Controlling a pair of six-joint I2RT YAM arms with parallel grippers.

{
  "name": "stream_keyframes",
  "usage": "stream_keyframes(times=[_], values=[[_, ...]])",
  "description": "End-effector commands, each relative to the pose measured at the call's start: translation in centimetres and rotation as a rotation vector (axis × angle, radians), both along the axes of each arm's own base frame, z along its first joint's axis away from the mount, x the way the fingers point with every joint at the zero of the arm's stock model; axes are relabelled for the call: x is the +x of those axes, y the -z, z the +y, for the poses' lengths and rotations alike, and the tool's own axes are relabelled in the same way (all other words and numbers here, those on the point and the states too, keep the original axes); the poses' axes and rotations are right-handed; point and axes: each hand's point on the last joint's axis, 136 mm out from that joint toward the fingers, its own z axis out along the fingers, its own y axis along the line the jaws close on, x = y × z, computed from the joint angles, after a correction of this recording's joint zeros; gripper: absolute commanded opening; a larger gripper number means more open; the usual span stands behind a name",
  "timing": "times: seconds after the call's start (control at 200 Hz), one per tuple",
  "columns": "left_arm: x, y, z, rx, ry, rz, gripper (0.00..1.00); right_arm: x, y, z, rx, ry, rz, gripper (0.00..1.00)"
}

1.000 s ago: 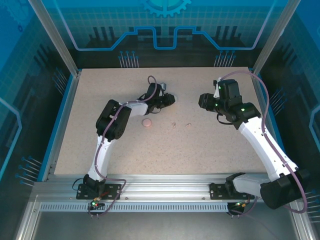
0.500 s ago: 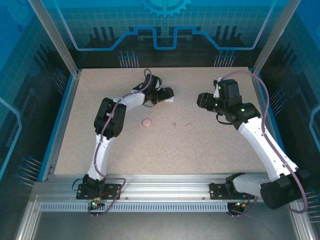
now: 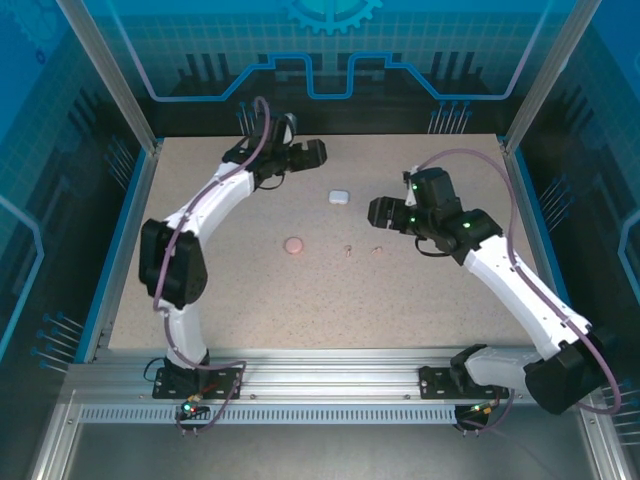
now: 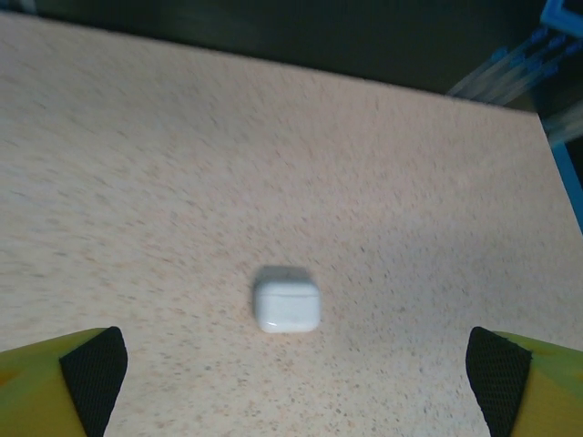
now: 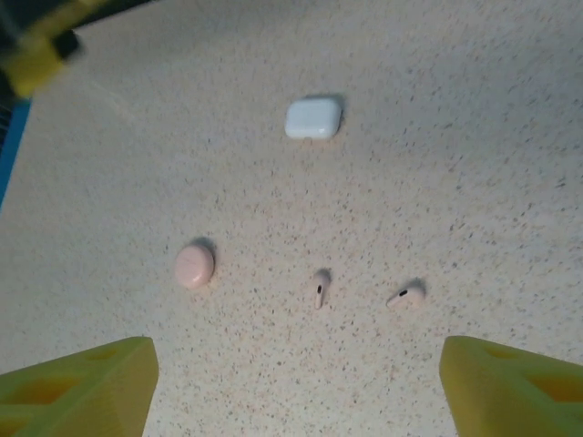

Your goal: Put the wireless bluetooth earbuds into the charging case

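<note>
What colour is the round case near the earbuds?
The round case is pale pink, clearest in right wrist view.

I see a speckled beige table (image 3: 420,300) with a blue rim along its sides. Four small things lie on it, all near the middle. A white case (image 4: 287,305) sits shut, farthest back and alone on bare surface. Nearer to me and to the left lies a round pink case (image 5: 194,265), also shut. Right of it, two pinkish-tan earbuds rest on their sides: the left earbud (image 5: 320,289) and the right earbud (image 5: 406,294), near each other but apart and touching neither case.
</note>
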Motion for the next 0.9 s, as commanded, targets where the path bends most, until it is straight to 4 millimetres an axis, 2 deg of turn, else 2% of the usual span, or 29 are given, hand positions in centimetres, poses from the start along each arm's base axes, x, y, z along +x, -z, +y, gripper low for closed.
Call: stream_keyframes(times=[0.0, 0.125, 0.31, 0.4, 0.55, 0.66, 0.765, 0.835, 0.85, 0.895], values=[[-1.9, 0.7, 5.2, 0.186, -0.178, 0.036, 0.99, 0.4, 1.4, 1.3, -0.043, -0.006, 0.026, 0.85], [-3.5, -0.1, 8.0, 0.268, -0.255, 0.031, 0.99, 1.2, 3.0, 3.8, -0.085, -0.042, 0.069, 0.88], [-5.5, -0.3, 10.7, 0.233, -0.311, 0.001, 0.99, 2.3, 5.6, 8.4, -0.155, -0.094, 0.16, 0.9], [-6.4, -0.7, 12.7, 0.143, -0.362, -0.025, 0.99, 2.9, 7.3, 10.5, -0.18, -0.094, 0.224, 0.9], [-8.1, -1.2, 17.3, -0.059, -0.571, -0.093, 0.99, 4.0, 10.6, 13.8, -0.198, -0.045, 0.35, 0.88], [-9.6, -2.3, 20.0, -0.187, -0.672, -0.168, 0.99, 4.6, 13.1, 16.1, -0.206, 0.007, 0.429, 0.85], [-10.5, -3.3, 21.1, -0.156, -0.683, -0.176, 0.99, 5.0, 14.8, 17.8, -0.237, 0.068, 0.462, 0.84], [-11.2, -3.2, 22.0, -0.125, -0.73, -0.154, 0.99, 5.3, 15.1, 18.9, -0.247, 0.101, 0.454, 0.83], [-11.3, -3.2, 22.2, -0.121, -0.738, -0.151, 0.99, 5.3, 16.1, 19.0, -0.265, 0.11, 0.464, 0.83], [-11.7, -2.9, 22.8, -0.12, -0.78, -0.132, 0.99, 5.4, 16.9, 19.3, -0.293, 0.143, 0.461, 0.82]])
